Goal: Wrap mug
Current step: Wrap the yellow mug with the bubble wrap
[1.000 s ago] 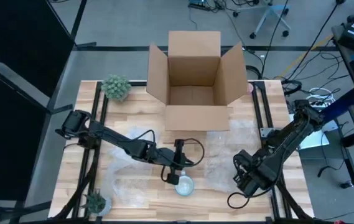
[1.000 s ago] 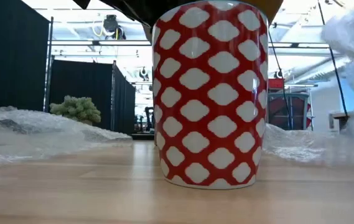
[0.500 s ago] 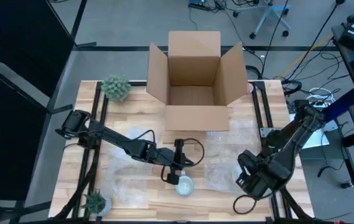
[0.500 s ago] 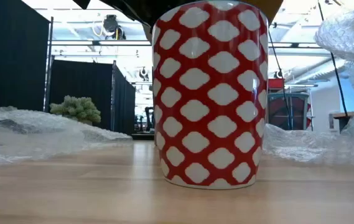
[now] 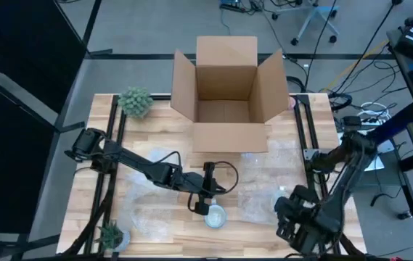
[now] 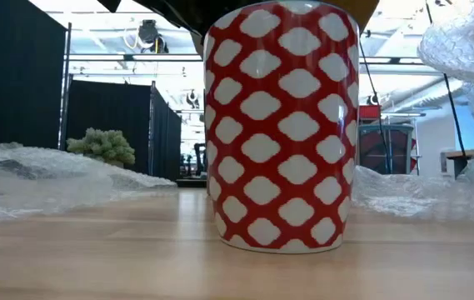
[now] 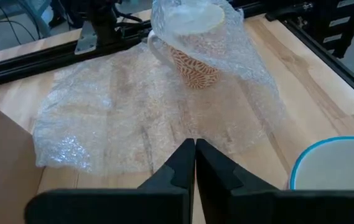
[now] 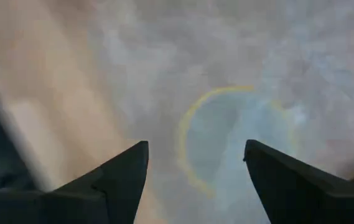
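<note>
A red-and-white patterned mug (image 6: 282, 125) with a blue rim (image 5: 214, 216) stands upright on the wooden table. My left gripper (image 7: 195, 144) is shut just on the far side of it, pointing toward the table's right edge. A second patterned mug (image 7: 192, 59) stands farther right on a bubble wrap sheet (image 7: 133, 112), with wrap draped over it. My right gripper (image 8: 195, 162) hangs open above that covered mug, whose rim (image 8: 226, 137) shows through the wrap. My left gripper's shut fingertips stand at the edge of the bubble wrap sheet (image 7: 186, 134). I cannot tell whether they pinch it or only hover over it. My right gripper's fingers stand on either side above the covered mug. I cannot tell whether they touch the wrap.
An open cardboard box (image 5: 228, 94) stands at the far middle of the table. One small green plant (image 5: 135, 101) is at the far left corner and another (image 5: 110, 234) at the near left. More bubble wrap (image 5: 152, 210) lies on the left half.
My right gripper has moved toward the table's near edge. In the low view, the bubble wrap at the right has settled from a blur into a tall, still bundle. The left arm and the red-and-white mug have kept still.
</note>
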Controlling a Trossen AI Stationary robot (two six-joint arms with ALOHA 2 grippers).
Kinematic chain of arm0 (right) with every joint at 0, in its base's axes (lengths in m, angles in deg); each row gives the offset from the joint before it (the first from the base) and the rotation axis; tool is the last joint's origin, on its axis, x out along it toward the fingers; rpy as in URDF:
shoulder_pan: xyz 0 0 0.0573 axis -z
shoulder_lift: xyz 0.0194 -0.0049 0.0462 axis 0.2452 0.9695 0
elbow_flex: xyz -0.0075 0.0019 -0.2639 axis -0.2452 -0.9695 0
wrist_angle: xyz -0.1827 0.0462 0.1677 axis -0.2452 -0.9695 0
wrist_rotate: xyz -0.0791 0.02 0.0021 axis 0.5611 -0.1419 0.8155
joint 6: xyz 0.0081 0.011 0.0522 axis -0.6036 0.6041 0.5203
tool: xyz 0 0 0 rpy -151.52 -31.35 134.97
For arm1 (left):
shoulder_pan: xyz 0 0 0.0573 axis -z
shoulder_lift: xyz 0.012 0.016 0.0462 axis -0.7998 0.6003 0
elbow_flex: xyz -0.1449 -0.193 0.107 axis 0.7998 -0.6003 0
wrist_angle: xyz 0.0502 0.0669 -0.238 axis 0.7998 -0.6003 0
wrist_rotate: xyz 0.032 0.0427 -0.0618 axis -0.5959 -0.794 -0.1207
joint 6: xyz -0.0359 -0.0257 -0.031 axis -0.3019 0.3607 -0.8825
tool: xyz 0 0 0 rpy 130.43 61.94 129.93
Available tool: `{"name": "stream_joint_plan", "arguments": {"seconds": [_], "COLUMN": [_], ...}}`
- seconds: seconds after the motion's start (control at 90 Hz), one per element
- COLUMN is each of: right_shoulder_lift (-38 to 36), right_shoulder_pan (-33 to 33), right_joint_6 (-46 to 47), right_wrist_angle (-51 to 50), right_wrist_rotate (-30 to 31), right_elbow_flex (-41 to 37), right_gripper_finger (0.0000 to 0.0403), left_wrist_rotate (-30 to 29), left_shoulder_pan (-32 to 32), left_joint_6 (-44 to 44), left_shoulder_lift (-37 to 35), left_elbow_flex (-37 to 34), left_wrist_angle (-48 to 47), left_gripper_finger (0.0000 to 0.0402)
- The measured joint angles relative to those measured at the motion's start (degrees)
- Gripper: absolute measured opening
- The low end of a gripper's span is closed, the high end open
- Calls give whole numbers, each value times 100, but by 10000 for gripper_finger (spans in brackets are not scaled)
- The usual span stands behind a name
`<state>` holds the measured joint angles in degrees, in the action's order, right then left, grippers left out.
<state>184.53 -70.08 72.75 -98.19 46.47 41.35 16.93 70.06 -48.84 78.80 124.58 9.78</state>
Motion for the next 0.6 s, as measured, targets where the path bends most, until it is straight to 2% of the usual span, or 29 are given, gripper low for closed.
{"name": "stream_joint_plan", "arguments": {"seconds": [0.1,0.311,0.456,0.6], "right_shoulder_lift": [278,776,886,892], "right_shoulder_pan": [77,156,152,152], "right_joint_6": [-142,-347,-351,-241], "right_wrist_angle": [46,519,1025,1050], "right_wrist_rotate": [-47,-581,-566,-500], "right_elbow_flex": [-160,-248,-248,-248], "right_gripper_finger": [254,254,254,254], "left_wrist_rotate": [1,1,1,4], "left_shoulder_pan": [-2,-2,-1,0], "left_joint_6": [0,-2,-4,-4], "left_shoulder_lift": [0,0,0,0], "left_elbow_flex": [0,0,0,0], "left_wrist_angle": [2,88,121,276], "left_gripper_finger": [0,0,0,0]}}
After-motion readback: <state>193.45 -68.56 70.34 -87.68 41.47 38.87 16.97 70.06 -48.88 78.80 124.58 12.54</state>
